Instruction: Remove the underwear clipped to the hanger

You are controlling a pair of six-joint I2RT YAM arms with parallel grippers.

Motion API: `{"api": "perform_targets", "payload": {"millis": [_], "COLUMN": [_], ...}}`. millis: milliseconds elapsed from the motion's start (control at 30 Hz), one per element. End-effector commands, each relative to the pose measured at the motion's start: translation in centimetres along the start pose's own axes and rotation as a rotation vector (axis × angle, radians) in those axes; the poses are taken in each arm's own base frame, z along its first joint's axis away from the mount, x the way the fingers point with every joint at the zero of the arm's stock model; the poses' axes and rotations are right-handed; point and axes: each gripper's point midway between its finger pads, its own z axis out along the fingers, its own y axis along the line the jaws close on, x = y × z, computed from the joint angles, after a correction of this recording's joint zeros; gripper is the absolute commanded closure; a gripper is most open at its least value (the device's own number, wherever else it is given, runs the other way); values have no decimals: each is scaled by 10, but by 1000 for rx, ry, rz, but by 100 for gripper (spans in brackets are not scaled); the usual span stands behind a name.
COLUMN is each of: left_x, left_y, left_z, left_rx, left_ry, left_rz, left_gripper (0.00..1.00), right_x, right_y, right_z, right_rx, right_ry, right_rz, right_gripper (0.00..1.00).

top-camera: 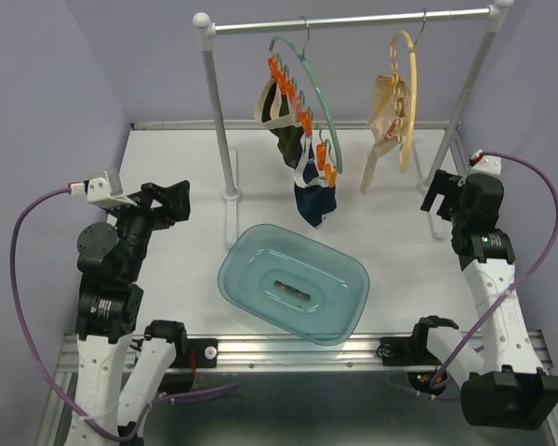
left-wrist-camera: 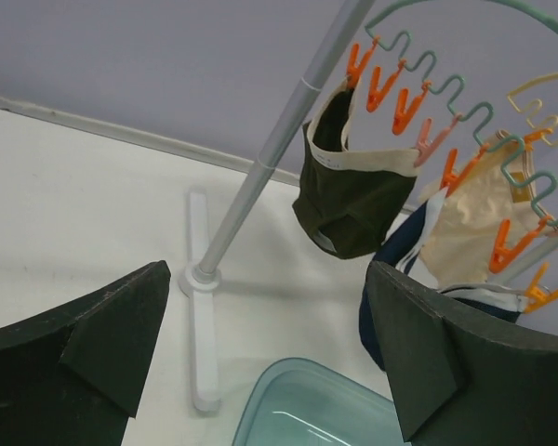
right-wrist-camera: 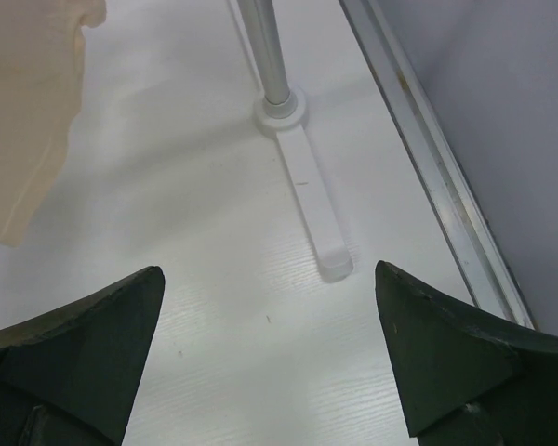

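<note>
Nothing is unclipped yet; left fingers [left-wrist-camera: 121,325] and right fingers [right-wrist-camera: 446,344] gape empty, the left ones near the teal hanger [top-camera: 316,84], needing to reach its olive brief [left-wrist-camera: 353,200].

Navy, olive, beige underwear [top-camera: 316,206], apparently clipped

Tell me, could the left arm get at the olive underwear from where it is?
Probably yes. The left claw is open, and the olive underwear hangs in plain view ahead of it. The rack pole stands just beside that path, so the claw must skirt it.
</note>
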Motion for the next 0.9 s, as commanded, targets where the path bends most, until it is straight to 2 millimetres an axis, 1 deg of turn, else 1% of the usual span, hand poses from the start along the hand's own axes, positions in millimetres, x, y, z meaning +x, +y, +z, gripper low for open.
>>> {"api": "perform_targets", "payload": {"millis": [0, 33, 67, 100, 133, 167, 200, 233, 267, 300, 367, 400, 433, 467, 500, 533, 567, 600, 633, 667, 700, 733, 800, 833, 867], "left_x": [-12, -11, -7, -7, -6, -2, -4, -6, -4, -8, -9, -8, -10, -6, -5, -3, 5, 8, 15, 19, 27, 33, 45, 53, 58], "left_y": [-45, -52, -63, -69, -74, -82, -86, -90, -95, -100, -107, -115, -120, -124, -140, -147, -154, -171, -180, -188, -197, -202, -209, -213, -215], "left_z": [7, 13, 12, 14, 21, 21, 22, 29, 28, 29, 35, 38, 35, 43, 41, 43, 52, 49, 55, 57, 55, 61, 62, 67, 68], "left_rx": [208, 242, 299, 328, 357, 404, 423, 444, 474, 496, 531, 560, 578, 591, 640, 655, 662, 714, 735, 767, 803, 823, 873, 897, 913], "left_ry": [21, 34, 62, 72, 85, 113, 120, 120, 135, 131, 127, 130, 128, 137, 145, 149, 163, 168, 178, 171, 184, 175, 178, 174, 177], "left_rz": [-47, -68, -91, -104, -111, -115, -119, -121, -120, -115, -101, -99, -97, -91, -89, -82, -77, -55, -44, -10, 3, 25, 63, 100, 115], "left_gripper": [1, 1, 1, 1, 1, 1, 1, 1, 1, 1, 1, 1, 1, 3, 3, 4, 4, 4, 4, 5, 5, 7, 7, 7, 7], "right_x": [-25, -23, -17, -13, -9, -8, -3, 7, 8, 12, 23, 25, 28, 32, 34, 36, 37, 38, 39, 39, 40, 42, 44, 47, 46], "right_y": [24, 31, 52, 62, 72, 91, 95, 100, 102, 108, 110, 112, 112, 113, 117, 118, 121, 125, 127, 129, 130, 131, 133, 133, 134], "right_z": [-18, -24, -33, -40, -48, -72, -80, -86, -97, -106, -108, -109, -108, -107, -108, -107, -109, -109, -110, -112, -111, -110, -111, -110, -111], "right_rx": [-163, -222, -373, -452, -534, -681, -737, -787, -820, -873, -906, -918, -925, -937, -966, -983, -1006, -1036, -1054, -1075, -1083, -1092, -1112, -1121, -1127], "right_ry": [-69, -84, -94, -109, -128, -192, -235, -254, -299, -328, -323, -317, -307, -292, -281, -270, -263, -251, -247, -244, -233, -225, -229, -224, -228], "right_rz": [-47, -122, -212, -263, -317, -378, -471, -507, -540, -572, -578, -571, -566, -563, -565, -562, -558, -552, -550, -545, -540, -538, -548, -548, -551], "right_gripper": [0, 0, 0, 0, 0, 0, 0, 0, 0, 0, 0, 0, 0, 0, 0, 0, 0, 0, 0, 0, 0, 0, 0, 0, 0]}}
